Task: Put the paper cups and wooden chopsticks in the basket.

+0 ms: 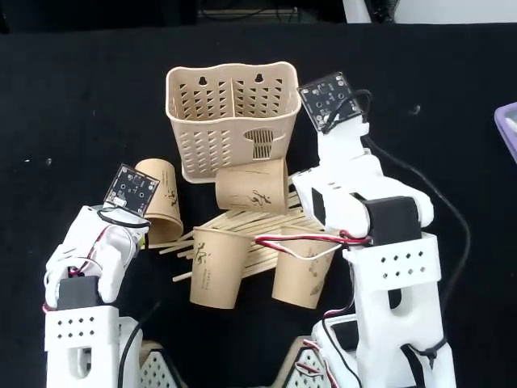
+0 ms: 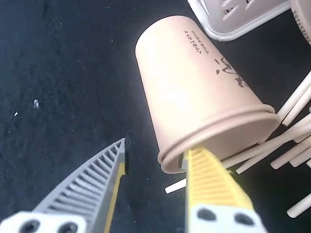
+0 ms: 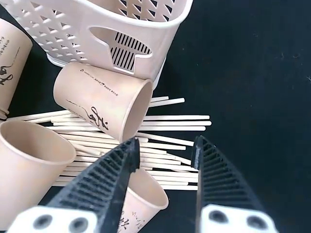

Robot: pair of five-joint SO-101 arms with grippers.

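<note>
The beige slotted basket [image 1: 230, 113] stands upright at the back centre. In front of it, wooden chopsticks [image 1: 242, 234] lie in a pile among several paper cups. One cup [image 1: 161, 198] lies on the left, and my left gripper [image 2: 155, 150] is open at its rim [image 2: 194, 92], its yellow finger [image 2: 209, 184] against the mouth. Another cup [image 1: 252, 187] lies against the basket's foot. My right gripper [image 3: 166, 143] hangs open over the chopsticks [image 3: 170, 119], just beside that cup's mouth [image 3: 97, 99]. Two more cups [image 1: 216, 267] [image 1: 303, 271] lie nearer the arms.
Black cloth [image 1: 81, 97] covers the table, with free room left and right of the basket. A purple object [image 1: 507, 129] pokes in at the right edge. The right arm's cable [image 1: 299, 242] crosses above the front cups.
</note>
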